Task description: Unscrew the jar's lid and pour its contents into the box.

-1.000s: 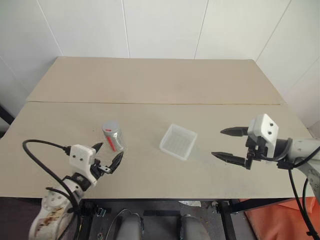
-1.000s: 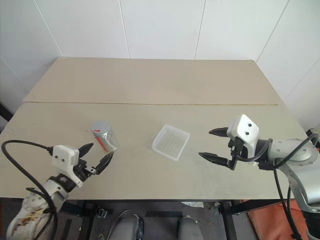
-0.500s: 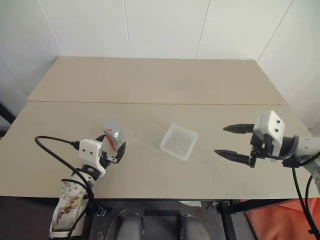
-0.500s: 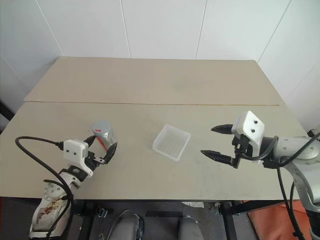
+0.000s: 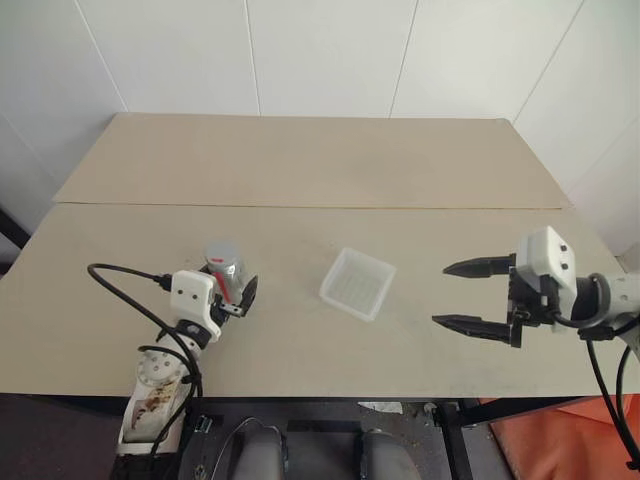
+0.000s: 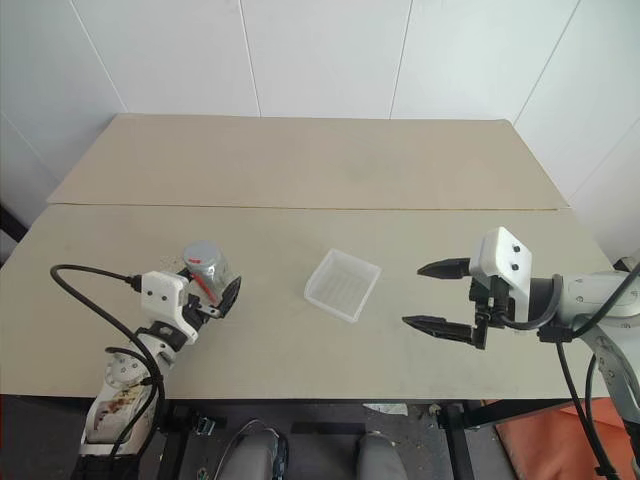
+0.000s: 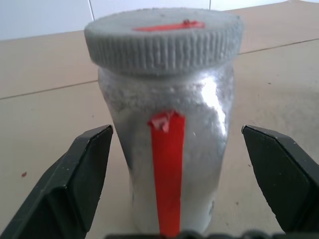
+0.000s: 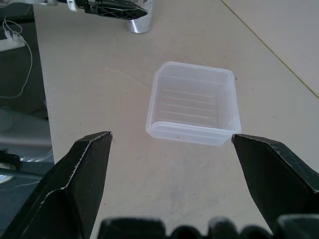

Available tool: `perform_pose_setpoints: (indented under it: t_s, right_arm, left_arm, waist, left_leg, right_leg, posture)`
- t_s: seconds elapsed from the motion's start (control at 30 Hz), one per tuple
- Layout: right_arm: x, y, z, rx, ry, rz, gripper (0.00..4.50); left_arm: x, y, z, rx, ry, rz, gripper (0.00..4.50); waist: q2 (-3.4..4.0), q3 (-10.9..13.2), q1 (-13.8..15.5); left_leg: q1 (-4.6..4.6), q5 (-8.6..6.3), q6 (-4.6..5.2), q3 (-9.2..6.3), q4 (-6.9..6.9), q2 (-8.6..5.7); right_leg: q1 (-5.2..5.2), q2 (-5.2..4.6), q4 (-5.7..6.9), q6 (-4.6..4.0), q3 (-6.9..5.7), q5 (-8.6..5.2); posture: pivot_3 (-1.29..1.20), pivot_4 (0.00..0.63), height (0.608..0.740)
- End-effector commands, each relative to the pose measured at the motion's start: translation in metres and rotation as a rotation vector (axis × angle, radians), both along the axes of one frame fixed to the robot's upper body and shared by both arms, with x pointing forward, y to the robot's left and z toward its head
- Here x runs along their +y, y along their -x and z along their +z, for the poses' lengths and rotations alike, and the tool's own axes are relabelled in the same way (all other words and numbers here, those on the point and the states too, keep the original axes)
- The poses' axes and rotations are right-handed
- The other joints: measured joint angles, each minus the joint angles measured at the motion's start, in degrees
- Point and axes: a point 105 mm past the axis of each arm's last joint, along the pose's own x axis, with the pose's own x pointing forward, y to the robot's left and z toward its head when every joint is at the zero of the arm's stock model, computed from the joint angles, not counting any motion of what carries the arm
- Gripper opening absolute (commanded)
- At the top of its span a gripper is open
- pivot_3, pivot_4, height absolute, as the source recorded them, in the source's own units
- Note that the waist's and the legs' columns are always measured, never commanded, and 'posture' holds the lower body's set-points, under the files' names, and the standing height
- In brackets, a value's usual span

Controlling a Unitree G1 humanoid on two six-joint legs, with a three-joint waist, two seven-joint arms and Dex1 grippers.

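Observation:
The jar stands upright on the table at the left, silvery with a red strip down its side. Its grey ribbed lid is on, with a red mark on top. The contents are hidden inside. My left gripper is open and level, its black fingers standing on either side of the jar's body with gaps showing. The box, a shallow translucent white tray, lies empty at mid-table. My right gripper hangs open above the table to the right of the box, pointing toward it.
A seam runs across the beige table behind the jar and box. The table's front edge lies close below both grippers. White wall panels close off the far side.
My left gripper has moved forward to the jar, and its open fingers now flank it. The right gripper has stayed about where it was, still open.

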Motion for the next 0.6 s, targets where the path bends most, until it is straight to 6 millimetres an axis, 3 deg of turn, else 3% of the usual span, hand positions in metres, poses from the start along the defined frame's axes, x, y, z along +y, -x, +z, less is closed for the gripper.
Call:
perform_pose_setpoints:
  t_s: [0.03, 0.43, 0.6]
  right_arm:
    - [-0.0029, 0.0017, 0.0138, -0.056, 0.015, 0.001, 4.47]
    - [-0.001, 0.0019, 0.0141, -0.067, 0.018, 0.007, 4.47]
    - [-0.0019, 0.0037, 0.0141, -0.067, 0.021, 0.0, 4.5]
  left_arm:
    - [-0.0031, -0.0033, 0.014, -0.065, 0.005, -0.005, 4.5]
    - [-0.0076, -0.0115, 0.0222, -0.08, 0.024, -0.004, 4.5]
    - [-0.0079, -0.0102, 0.0196, -0.065, 0.018, -0.004, 3.29]
  waist:
    - [0.0, 0.0, 0.0]
    - [0.0, 0.0, 0.0]
    - [0.0, 0.0, 0.0]
  left_leg:
    - [-0.01, 0.0, 0.0, 0.0, 0.0, 0.0]
    - [-0.01, 0.0, 0.0, 0.0, 0.0, 0.0]
    - [-0.01, 0.0, 0.0, 0.0, 0.0, 0.0]
  right_leg:
    - [0.0, 0.0, 0.0, 0.0, 0.0, 0.0]
    - [0.0, 0.0, 0.0, 0.01, 0.0, 0.0]
    - [0.0, 0.01, 0.0, 0.01, 0.0, 0.01]
  posture:
    - [0.0, 0.15, 0.74]
    - [0.0, 0.15, 0.74]
    - [0.0, 0.15, 0.74]
